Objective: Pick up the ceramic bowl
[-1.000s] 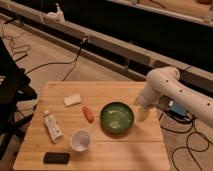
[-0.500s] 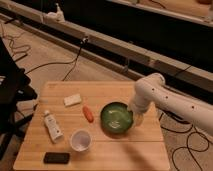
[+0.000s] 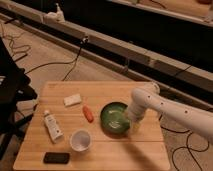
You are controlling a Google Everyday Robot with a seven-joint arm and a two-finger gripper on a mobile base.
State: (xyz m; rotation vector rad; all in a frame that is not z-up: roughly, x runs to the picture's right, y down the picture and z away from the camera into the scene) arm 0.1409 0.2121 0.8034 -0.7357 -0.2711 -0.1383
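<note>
The white arm (image 3: 172, 111) is stretching in from the right edge of the view, running low over the counter (image 3: 110, 92) toward its middle. At its rounded joint it is bending sharply downward, so the last segment is pointing almost straight down. The tool (image 3: 130, 124) at the end of that segment is sitting at the right rim of the ceramic bowl (image 3: 112, 118), over the bowl's right inner side. How far the tool is open, and whether it is touching or gripping the rim, cannot be told from this view. The ceramic bowl, green and glossy, is resting on the counter right of centre. Just to its left an orange object (image 3: 88, 113) is lying at a slant. A white cup (image 3: 80, 140) is standing in front of that, a white tube (image 3: 52, 125) is lying further left, a small white packet (image 3: 72, 100) is sitting behind them, and a flat black object (image 3: 56, 158) is lying near the counter's front edge.
</note>
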